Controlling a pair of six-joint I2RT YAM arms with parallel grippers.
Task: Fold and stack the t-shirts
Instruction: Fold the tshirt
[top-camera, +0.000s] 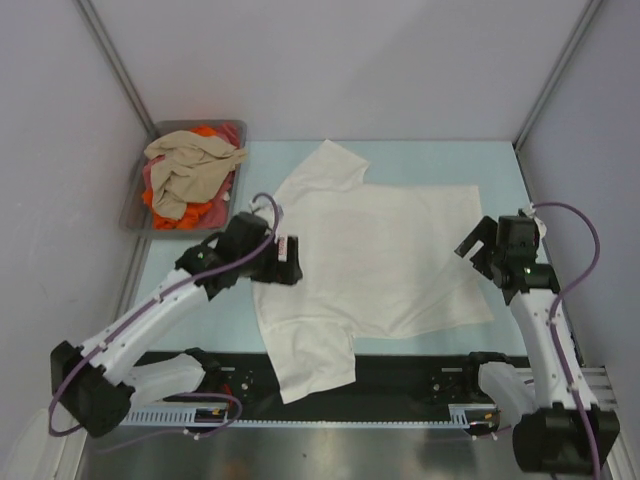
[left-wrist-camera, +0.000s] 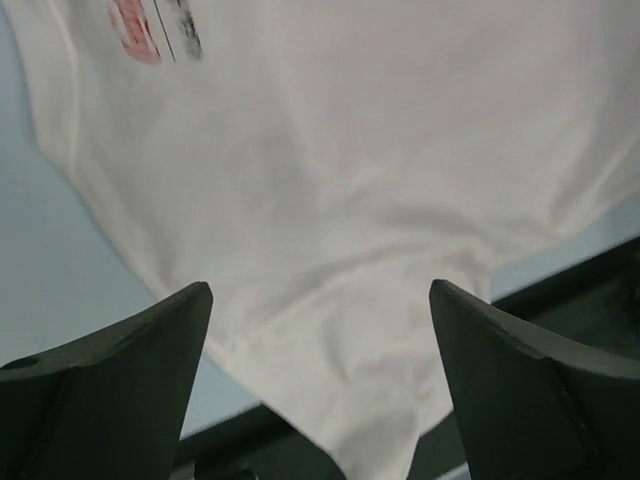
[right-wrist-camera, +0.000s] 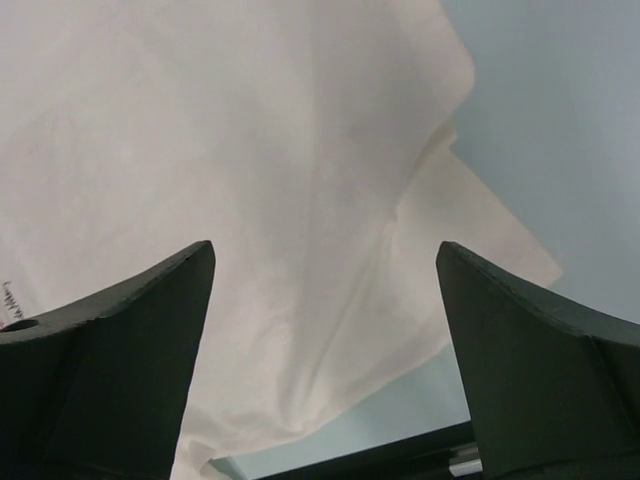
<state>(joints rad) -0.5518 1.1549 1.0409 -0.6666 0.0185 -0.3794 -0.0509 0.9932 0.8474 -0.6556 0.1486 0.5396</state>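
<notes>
A white t-shirt (top-camera: 380, 260) lies spread across the light blue table, one sleeve (top-camera: 312, 368) drooping over the near edge onto the black rail. My left gripper (top-camera: 286, 260) hovers open over the shirt's left side; in its wrist view the gripper (left-wrist-camera: 320, 290) has only cloth (left-wrist-camera: 350, 180) below it, and a small red logo (left-wrist-camera: 135, 25) shows at top left. Above the shirt's right edge my right gripper (top-camera: 478, 246) is open too, holding nothing (right-wrist-camera: 325, 248) over the cloth (right-wrist-camera: 250, 150). Beige (top-camera: 190, 162), orange (top-camera: 157, 203) and pink-red (top-camera: 232, 133) t-shirts are heaped in the tray.
The grey tray (top-camera: 134, 205) stands at the back left corner of the table. Pale walls with metal posts close in the left, back and right sides. A black rail (top-camera: 400, 378) with the arm bases runs along the near edge.
</notes>
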